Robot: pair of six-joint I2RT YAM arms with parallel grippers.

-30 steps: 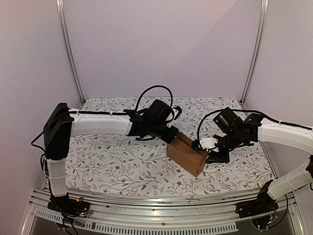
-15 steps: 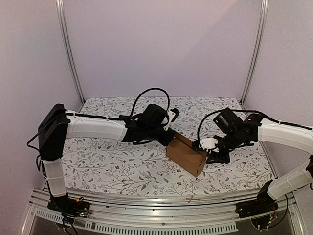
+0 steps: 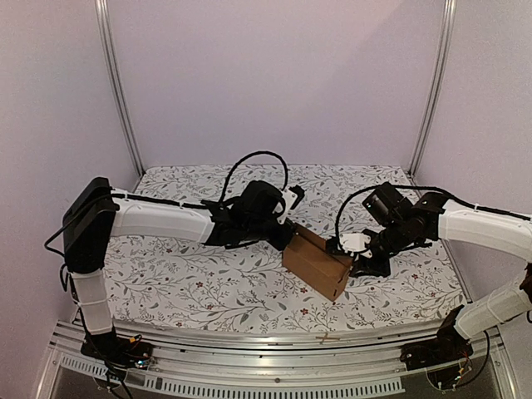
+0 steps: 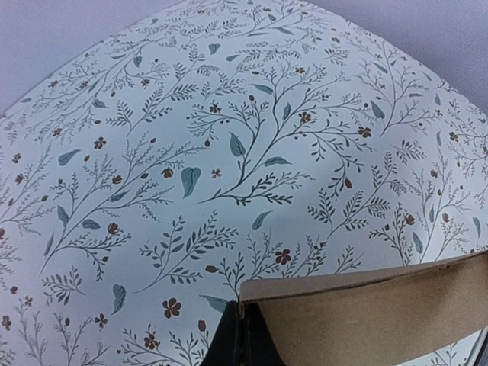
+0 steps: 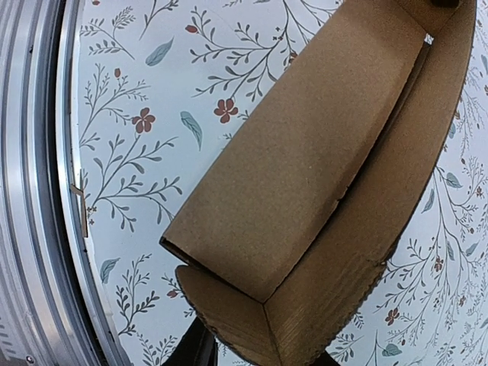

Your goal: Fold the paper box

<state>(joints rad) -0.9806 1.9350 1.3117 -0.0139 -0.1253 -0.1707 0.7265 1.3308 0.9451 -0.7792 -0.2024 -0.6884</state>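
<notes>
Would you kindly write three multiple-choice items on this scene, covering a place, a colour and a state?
1. The paper box lies: A) between the left gripper and right gripper; B) in the far left corner; C) on the metal rail.
2. Its colour: A) white; B) blue; C) brown.
3. Its form: A) flat sheet; B) raised carton; C) crushed ball.
Answers: 1 A, a gripper sits at each end; 2 C, plain brown card; 3 B, its walls stand up in the right wrist view.
</notes>
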